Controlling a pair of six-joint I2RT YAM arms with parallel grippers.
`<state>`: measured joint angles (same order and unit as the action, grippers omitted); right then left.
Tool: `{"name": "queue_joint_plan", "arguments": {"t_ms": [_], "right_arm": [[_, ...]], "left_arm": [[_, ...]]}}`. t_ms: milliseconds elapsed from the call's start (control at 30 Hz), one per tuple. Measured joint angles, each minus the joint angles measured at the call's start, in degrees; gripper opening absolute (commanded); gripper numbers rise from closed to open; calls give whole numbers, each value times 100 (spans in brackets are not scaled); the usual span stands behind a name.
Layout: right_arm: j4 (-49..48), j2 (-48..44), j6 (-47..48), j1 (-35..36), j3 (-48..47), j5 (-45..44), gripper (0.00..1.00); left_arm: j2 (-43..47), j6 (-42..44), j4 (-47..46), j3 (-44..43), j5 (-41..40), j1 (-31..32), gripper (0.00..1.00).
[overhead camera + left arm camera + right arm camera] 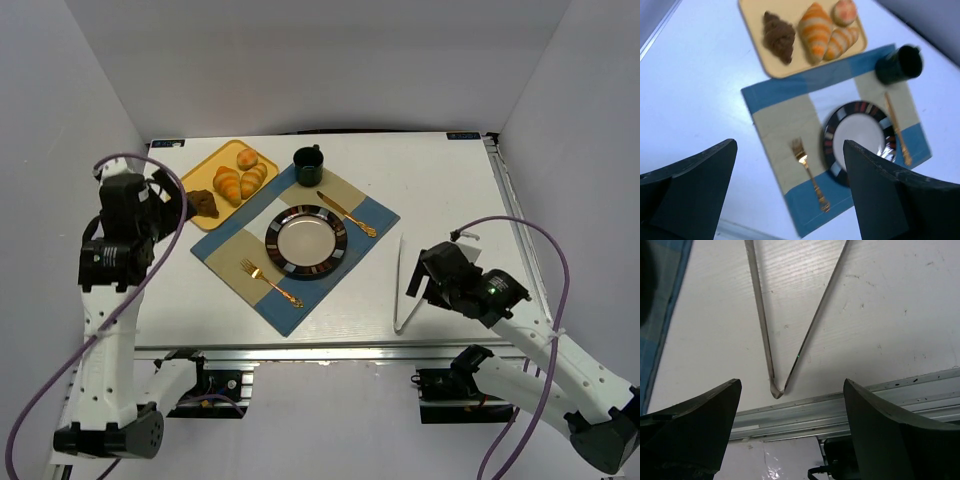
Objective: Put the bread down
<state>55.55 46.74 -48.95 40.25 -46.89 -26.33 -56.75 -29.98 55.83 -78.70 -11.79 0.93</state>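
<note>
On the bench (440,180), a tray (212,160) is set in the upper left of the top view; on it, a chunk of bread (204,203) is placed lower left, the croissant (228,185) to its right, then a roll (255,176), with a bun (247,158) above; a placemat (228,252) is laid just right of the tray, carrying a plate (274,240) at its middle, a fork (270,282) lower left, a knife (346,212) upper right and a mug (308,165) at its top corner; tongs (399,285) are laid further right, apart.

The plate (306,241) has a cream centre and a dark rim flecked red and white. Under it lies a blue-and-tan blocked placemat (372,216); flanking it are a gold fork (270,282) and knife (346,213). Beyond it: dark green mug (308,165), yellow tray (205,166), orange-striped croissant (228,184), dark brown chunk (204,203).
</note>
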Motion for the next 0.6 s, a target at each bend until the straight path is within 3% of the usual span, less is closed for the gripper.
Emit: {"name": "queue_joint_plan", "arguments": {"t_ms": [200,367,600], "right_arm": [[-426,74,-192,-2,857,107,89],[-1014,876,-424,0,1388,122,89],[-1679,1512,-627,0,1447,83,89]], "left_arm": [[96,284,387,575,142,0,98],[-55,380,520,702,321,2,98],[20,452,522,702,350,179,98]]}}
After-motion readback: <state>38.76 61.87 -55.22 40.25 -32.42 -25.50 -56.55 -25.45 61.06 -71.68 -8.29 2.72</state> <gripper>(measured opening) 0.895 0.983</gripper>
